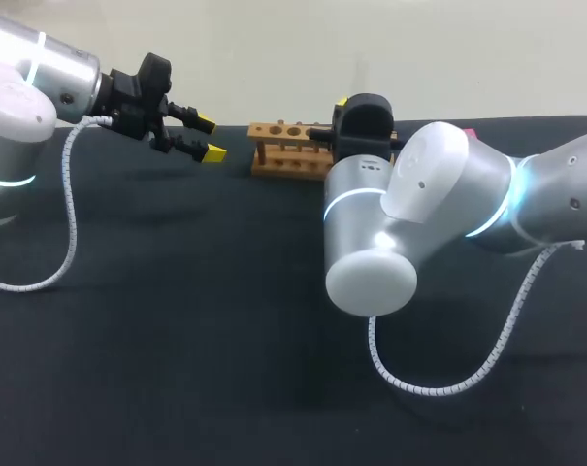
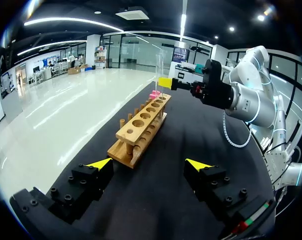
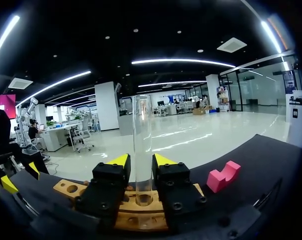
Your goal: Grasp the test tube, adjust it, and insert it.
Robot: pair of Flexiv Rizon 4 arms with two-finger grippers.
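Holding the tube point(image 3: 142, 120) upright over the rack point(image 1: 285, 153) at the tabletop's point(image 1: 177, 349) far edge.
Pinched from both sides by the right gripper point(image 3: 141, 161), fingers narrowly parted around the glass, lower end at a hole toward the rack's right end, whether inside it or just above not clear. Hovering off the rack's left end, apart from it: left gripper point(image 1: 210, 139), fingers spread wide, holding nothing. Lying beyond the rack's right end, near the far edge: pink block point(image 3: 223, 176).
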